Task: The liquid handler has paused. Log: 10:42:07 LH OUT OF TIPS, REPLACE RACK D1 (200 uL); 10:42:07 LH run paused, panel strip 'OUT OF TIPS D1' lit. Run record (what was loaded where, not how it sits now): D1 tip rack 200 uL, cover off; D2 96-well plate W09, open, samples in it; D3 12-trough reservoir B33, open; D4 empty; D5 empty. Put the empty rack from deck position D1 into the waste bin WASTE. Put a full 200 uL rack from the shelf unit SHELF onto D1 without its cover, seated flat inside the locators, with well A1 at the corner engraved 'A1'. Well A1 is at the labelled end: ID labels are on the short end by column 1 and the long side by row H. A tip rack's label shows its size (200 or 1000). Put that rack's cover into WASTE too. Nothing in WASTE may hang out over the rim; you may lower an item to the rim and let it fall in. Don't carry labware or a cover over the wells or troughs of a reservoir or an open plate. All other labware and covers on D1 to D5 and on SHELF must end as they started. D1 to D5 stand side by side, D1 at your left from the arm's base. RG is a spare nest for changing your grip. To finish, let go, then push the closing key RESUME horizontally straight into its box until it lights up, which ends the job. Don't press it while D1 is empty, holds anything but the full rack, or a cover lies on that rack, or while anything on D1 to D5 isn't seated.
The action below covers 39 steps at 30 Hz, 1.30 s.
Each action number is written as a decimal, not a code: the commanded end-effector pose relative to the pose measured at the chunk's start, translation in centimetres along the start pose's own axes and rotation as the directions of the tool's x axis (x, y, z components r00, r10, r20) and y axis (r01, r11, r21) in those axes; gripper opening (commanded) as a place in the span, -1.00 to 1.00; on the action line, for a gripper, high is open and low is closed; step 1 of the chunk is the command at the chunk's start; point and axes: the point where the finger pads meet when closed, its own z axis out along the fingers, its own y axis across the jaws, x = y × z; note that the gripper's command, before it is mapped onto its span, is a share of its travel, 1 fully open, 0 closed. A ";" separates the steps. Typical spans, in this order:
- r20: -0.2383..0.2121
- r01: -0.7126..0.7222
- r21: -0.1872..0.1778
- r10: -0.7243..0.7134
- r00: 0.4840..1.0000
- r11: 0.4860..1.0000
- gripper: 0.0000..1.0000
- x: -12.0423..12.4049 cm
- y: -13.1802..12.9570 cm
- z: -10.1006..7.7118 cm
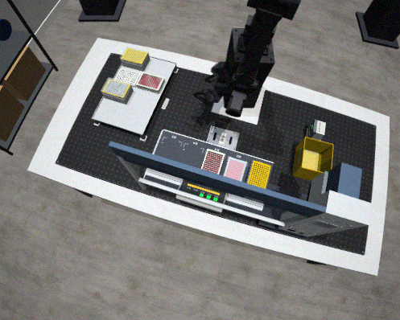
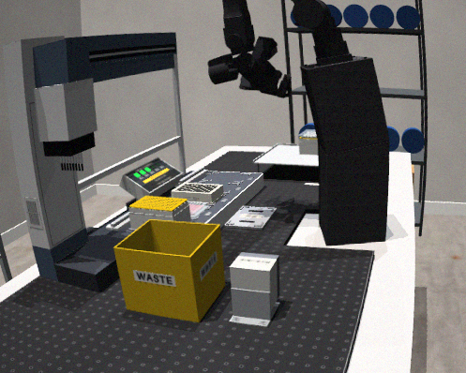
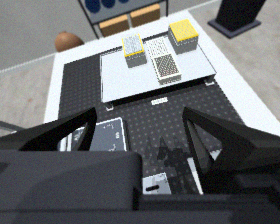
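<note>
Beside the yellow WASTE bin, on the deck's end position, sits the yellow-topped tip rack, its grid of holes showing; high above the deck, my gripper hangs with jaws spread wide, holding nothing.

Place: lab | liquid handler — tip racks — WASTE bin on perforated bench
</note>
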 end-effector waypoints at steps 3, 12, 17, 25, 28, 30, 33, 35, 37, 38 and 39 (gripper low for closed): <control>0.003 0.005 0.001 -0.005 1.000 1.000 1.00 -0.1 -0.1 0.0; 0.003 0.005 0.001 -0.005 1.000 1.000 1.00 -0.1 -0.1 0.0; 0.003 0.005 0.001 -0.005 1.000 1.000 1.00 -0.1 -0.1 0.0; -0.063 0.161 -0.068 -0.165 0.984 0.985 1.00 3.4 -0.2 -2.6; -0.084 0.209 -0.096 -0.217 0.973 0.973 1.00 4.5 -0.2 -3.5; -0.097 0.238 -0.115 -0.249 0.964 0.964 1.00 5.3 -0.1 -4.1; -0.110 0.266 -0.135 -0.282 0.953 0.954 1.00 6.1 -0.1 -4.7; -0.116 0.280 -0.145 -0.298 0.948 0.949 1.00 6.5 -0.1 -5.0; -0.127 0.308 -0.165 -0.330 0.935 0.937 1.00 7.2 -0.1 -5.6; -0.133 0.321 -0.175 -0.346 0.929 0.931 1.00 7.6 -0.1 -5.9; -0.138 0.335 -0.185 -0.362 0.922 0.924 1.00 8.0 -0.1 -6.3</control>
